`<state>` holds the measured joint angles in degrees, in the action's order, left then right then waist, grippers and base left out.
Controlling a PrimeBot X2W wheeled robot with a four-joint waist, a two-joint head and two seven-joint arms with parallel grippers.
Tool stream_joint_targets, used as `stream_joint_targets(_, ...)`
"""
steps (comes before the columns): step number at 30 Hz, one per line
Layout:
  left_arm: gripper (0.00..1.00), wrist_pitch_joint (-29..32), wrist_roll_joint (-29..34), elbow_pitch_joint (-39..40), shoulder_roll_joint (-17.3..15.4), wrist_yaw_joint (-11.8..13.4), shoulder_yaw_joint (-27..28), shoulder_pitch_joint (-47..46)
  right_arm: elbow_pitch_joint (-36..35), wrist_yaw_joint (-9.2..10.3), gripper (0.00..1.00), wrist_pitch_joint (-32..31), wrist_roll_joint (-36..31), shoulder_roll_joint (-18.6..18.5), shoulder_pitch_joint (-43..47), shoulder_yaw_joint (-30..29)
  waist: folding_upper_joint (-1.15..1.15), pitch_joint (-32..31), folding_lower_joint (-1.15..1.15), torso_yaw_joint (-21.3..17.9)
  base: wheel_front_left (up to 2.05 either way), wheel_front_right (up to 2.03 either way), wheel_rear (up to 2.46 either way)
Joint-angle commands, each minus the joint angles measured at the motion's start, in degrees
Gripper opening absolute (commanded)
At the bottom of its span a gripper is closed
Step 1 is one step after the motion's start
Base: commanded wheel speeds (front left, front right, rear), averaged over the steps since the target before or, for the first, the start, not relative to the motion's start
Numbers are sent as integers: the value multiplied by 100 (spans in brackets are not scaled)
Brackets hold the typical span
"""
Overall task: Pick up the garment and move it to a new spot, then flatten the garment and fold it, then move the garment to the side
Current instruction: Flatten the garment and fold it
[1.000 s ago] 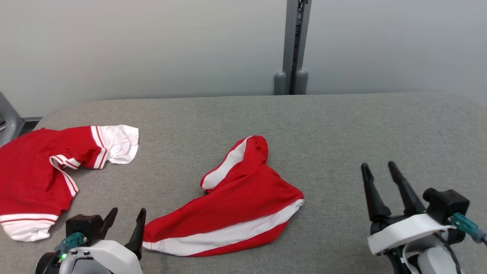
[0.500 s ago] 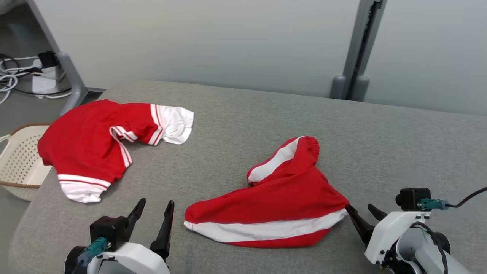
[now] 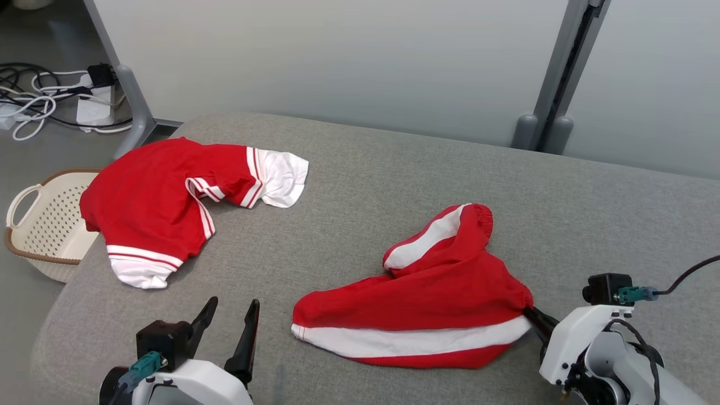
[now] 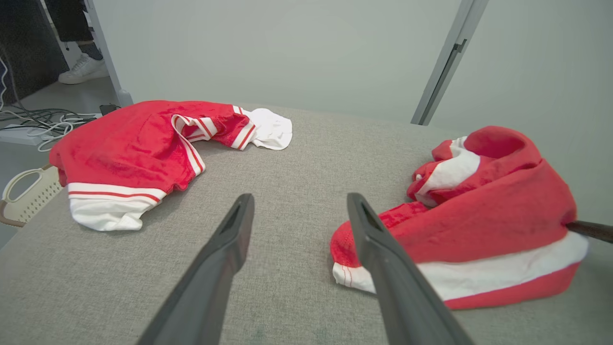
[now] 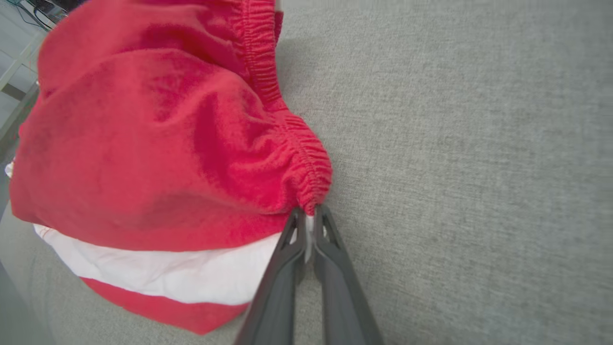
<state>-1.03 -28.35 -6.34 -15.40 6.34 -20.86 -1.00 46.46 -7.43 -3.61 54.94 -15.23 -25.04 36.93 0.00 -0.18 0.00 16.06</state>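
My left gripper (image 3: 233, 304) and right gripper (image 3: 531, 313) each have two long dark fingers (image 4: 390, 278) that taper to narrow tips, with slotted cut-outs near the ends. Each pair is set in a smooth white shell (image 3: 574, 337). Each wrist carries a black boxy camera block (image 3: 604, 287) with a teal connector (image 3: 633, 293), and a black cable (image 3: 689, 273) runs off the right one.

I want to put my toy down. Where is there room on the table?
Bare table: right of and behind the red shorts, and the strip between them and the red shirt. Crowded in front: right gripper pinches the shorts, left gripper sits open.
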Motion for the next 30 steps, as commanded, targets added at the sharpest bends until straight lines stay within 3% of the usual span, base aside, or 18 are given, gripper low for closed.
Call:
stream_joint_targets(1, 100, -8, -30, -14, -14, -25, 3, -44, -18, -11, 0, 74, 32, -88, -78, 35, 0, -24, 0, -69, 0, 0, 0)
stream_joint_targets(14, 100, -68, -123, -116, 12, -28, -31, 39, -152, -11, 0, -55, -169, -482, -289, 488, 0, -144, 0, -933, 0, 0, 0)
stream_joint_targets(28, 100, -189, -198, -342, 56, -71, -68, -104, -379, -10, 0, -520, -615, -406, 399, -52, 0, -68, 0, -1671, 0, 0, 0)
stream_joint_targets(29, 100, -203, -199, -360, 62, -77, -75, -118, -404, -10, 38, -543, -663, -393, 441, -91, 0, -69, 0, -1698, 0, 0, 0)
stream_joint_targets(30, 100, -204, -205, -376, 62, -83, -74, -131, -419, -10, 100, -554, -710, -389, 479, -141, 0, -71, 0, -1723, 0, 0, 0)
